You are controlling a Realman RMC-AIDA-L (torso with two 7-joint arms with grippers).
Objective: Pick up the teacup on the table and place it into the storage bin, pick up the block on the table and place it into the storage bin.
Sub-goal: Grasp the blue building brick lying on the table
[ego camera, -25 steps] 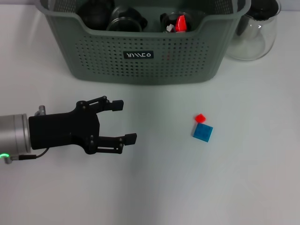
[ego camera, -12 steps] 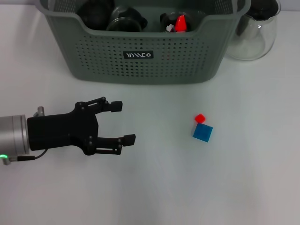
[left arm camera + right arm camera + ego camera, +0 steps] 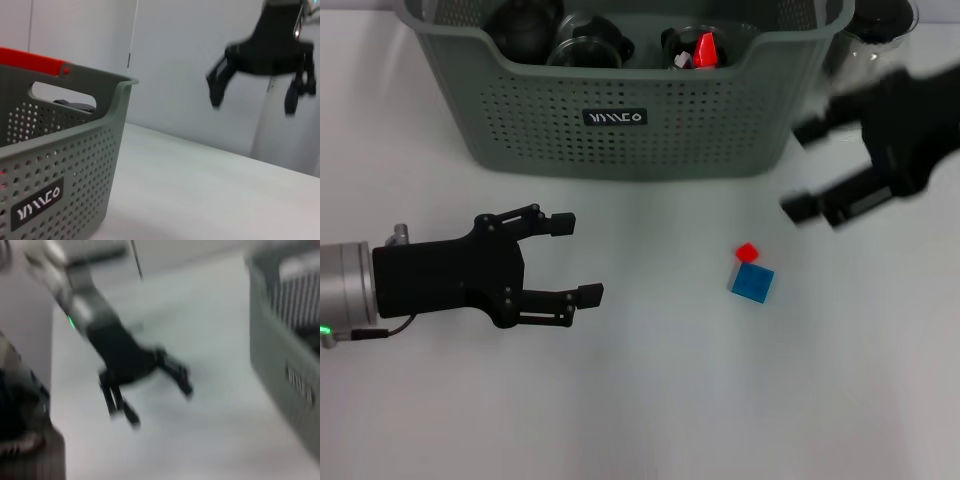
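Observation:
The grey-green storage bin [image 3: 630,130] stands at the back of the table; the left wrist view shows its rim and label [image 3: 60,165]. Dark cup-like vessels [image 3: 588,45] and a red piece [image 3: 706,47] lie inside it. No teacup shows on the table. A blue block [image 3: 752,283] lies on the table with a small red block [image 3: 747,251] touching its far side. My right gripper [image 3: 804,170] hangs open, blurred, up and to the right of the blocks. My left gripper [image 3: 576,258] is open and empty over the table's left part, well apart from the blocks.
A clear glass pot [image 3: 875,35] stands right of the bin, partly behind my right arm. The left wrist view shows the right gripper [image 3: 260,55] far off. In the right wrist view the left gripper [image 3: 157,400] is a blur, with the bin [image 3: 285,350] alongside.
My right arm has come into view from the right, above and right of the blocks. The left gripper has drifted slightly left, still open. The blocks have not moved.

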